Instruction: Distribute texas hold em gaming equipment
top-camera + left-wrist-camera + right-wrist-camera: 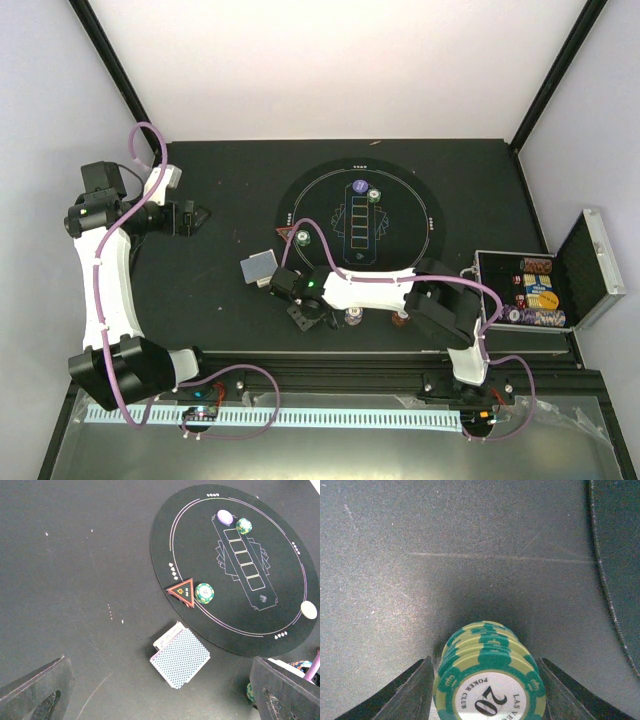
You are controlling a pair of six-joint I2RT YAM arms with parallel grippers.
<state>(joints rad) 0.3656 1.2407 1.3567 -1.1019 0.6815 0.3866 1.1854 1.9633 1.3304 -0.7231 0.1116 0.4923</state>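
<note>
Fingers (pixel 410 695) of my right hand (pixel 485 664) stood on either side of a short stack of green-and-cream round poker chips (pixel 490 680), the top one printed with a 20. They sat close against its sides, but I could not tell whether they were clenched on it or only flanking it. The stack seemed to rest on the dark desk (pixel 395 555), just beside the curved edge of the round black mat (pixel 620 555).

My left hand (pixel 192 218) hung released, fingers spread wide with nothing between them, well to the left of the mat. In its wrist view a deck of grey-blue-backed playing cards (pixel 180 657) lay on the desk just off the mat's rim. On the mat, a red triangle marker (pixel 182 591) sat just beside a single green chip (pixel 204 593). A purple-white round button (pixel 224 517) and another green chip (pixel 243 526) lay at one end of the printed row of card outlines, and a white round button (pixel 309 609) lay near the rim. A silver aluminium case (pixel 600 265) stood open at the desk's right, with chips inside.
</note>
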